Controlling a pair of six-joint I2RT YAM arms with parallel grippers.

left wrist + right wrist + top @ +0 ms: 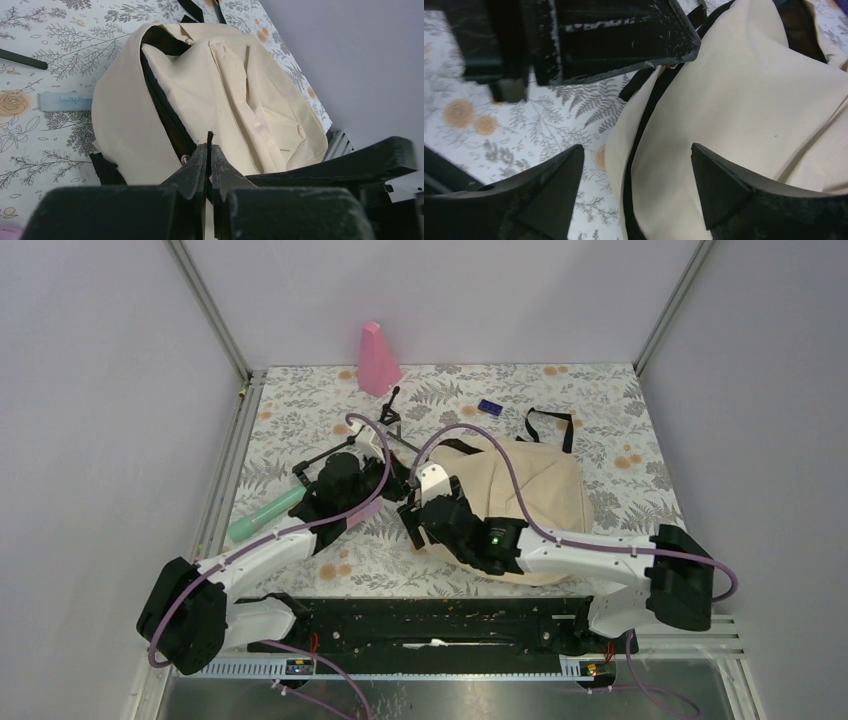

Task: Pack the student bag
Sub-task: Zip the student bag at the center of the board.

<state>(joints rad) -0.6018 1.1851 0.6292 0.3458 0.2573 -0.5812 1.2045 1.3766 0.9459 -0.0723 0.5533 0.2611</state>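
The student bag (540, 480) lies centre-right on the table (640, 410), zip partly open. Our left gripper (209, 150) is pinched on a thin black zip tab (209, 137); our right gripper (634, 150) is spread wide over the seam. We'd pull steady, w/ the right pinning fabric. Further out lie a green tube (265, 515) and a pink cone (378, 360). Both arms crowd the opening.

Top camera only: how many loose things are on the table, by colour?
Pink: 2, cone and a flat thing partly under the left arm
Mint green: 1, tube
Dark blue: 1, small block
Black: 1, thin-legged frame, partly behind the left arm
Cream: 1, student bag
Total: 6
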